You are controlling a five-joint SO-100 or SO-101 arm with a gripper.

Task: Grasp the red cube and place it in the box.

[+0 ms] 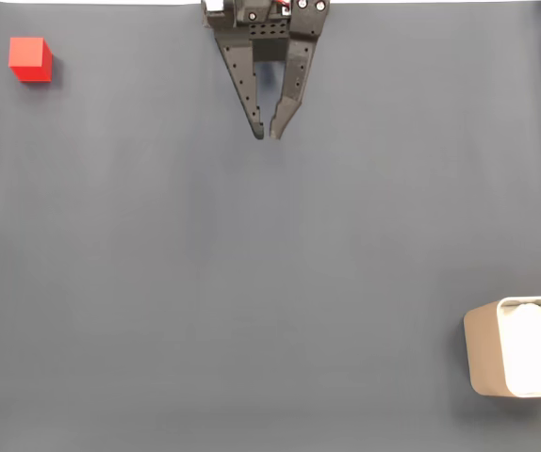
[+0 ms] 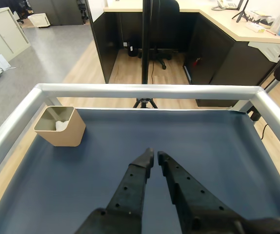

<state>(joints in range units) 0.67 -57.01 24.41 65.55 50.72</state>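
Note:
The red cube point(image 1: 30, 59) lies on the dark blue mat at the top left of the fixed view, far from everything else. The box point(image 1: 520, 359) sits at the lower right edge there, beige with white padding inside; the wrist view shows the box point(image 2: 60, 126) at the far left of the mat. My black gripper point(image 1: 266, 134) reaches in from the top centre of the fixed view, well to the right of the cube. In the wrist view the gripper point(image 2: 154, 157) has its fingertips almost touching, shut with nothing between them.
A dark blue mat point(image 1: 270, 282) covers the table, framed by a silver metal rail point(image 2: 145, 91). Beyond the rail stand a tripod point(image 2: 144, 101), dark desks and an office chair on a wooden floor.

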